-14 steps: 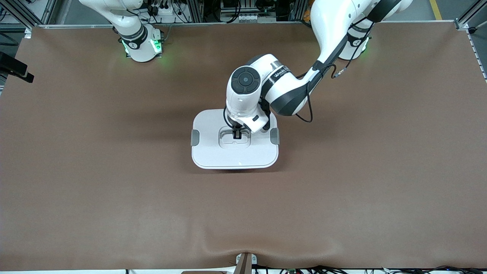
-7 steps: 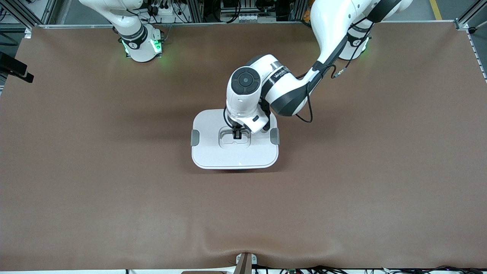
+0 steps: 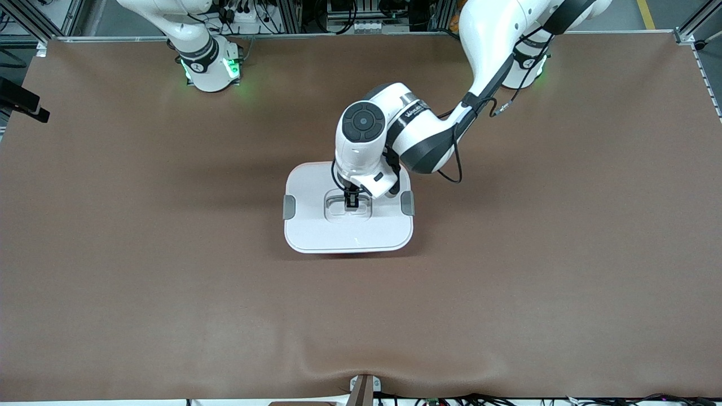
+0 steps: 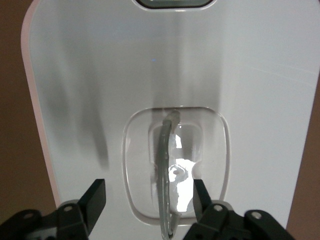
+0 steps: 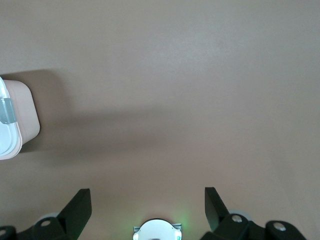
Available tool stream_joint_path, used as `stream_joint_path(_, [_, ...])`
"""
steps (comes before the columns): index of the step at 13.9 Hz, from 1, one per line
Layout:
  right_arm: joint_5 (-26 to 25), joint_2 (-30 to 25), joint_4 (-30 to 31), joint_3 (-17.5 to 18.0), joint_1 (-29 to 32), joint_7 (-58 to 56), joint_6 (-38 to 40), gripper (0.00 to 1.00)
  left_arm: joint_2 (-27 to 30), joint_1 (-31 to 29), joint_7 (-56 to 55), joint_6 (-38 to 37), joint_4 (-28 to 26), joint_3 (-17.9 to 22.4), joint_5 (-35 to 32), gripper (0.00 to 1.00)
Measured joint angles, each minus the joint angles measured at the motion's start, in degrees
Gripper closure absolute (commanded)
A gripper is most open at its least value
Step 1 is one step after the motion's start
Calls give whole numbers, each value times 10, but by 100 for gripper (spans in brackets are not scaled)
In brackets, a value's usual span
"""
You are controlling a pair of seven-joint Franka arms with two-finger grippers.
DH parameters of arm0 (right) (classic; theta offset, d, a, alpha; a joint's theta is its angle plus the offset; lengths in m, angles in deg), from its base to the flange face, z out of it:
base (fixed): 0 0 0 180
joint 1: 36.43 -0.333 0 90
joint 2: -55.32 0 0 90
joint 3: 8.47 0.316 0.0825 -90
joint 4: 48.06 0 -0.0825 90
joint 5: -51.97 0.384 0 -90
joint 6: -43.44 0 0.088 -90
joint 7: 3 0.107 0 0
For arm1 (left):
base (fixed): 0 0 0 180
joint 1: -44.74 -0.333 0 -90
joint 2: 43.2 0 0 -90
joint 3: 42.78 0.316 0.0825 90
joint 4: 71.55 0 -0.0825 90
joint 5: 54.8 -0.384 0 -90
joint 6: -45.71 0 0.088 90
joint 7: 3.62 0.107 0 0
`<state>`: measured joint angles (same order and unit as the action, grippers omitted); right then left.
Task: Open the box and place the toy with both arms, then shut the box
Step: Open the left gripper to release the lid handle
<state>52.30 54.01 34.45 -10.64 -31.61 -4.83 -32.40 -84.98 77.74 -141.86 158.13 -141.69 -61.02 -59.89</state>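
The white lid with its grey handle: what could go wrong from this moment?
1. The left gripper has open jaws either side of the grey handle; lifting carelessly might snag it.
2. The white lid may sit unlatched on the translucent pink plastic box; whether the grey side clips are fastened cannot be seen.

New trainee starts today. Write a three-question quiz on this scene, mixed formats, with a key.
1. True or false: the lid sits on the box.
2. The left claw is over which part? A) a side clip B) the lid's handle C) bare table
3. Fill in: the right claw's fingers stand ____ above the brown table.

Key: 1 true; 2 B; 3 open
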Motion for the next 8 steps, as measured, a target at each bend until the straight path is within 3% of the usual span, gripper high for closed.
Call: stream_joint_path(8, [0,0,0,0,0,0,0,0,13,-7,18,3,14,1,-2,0])
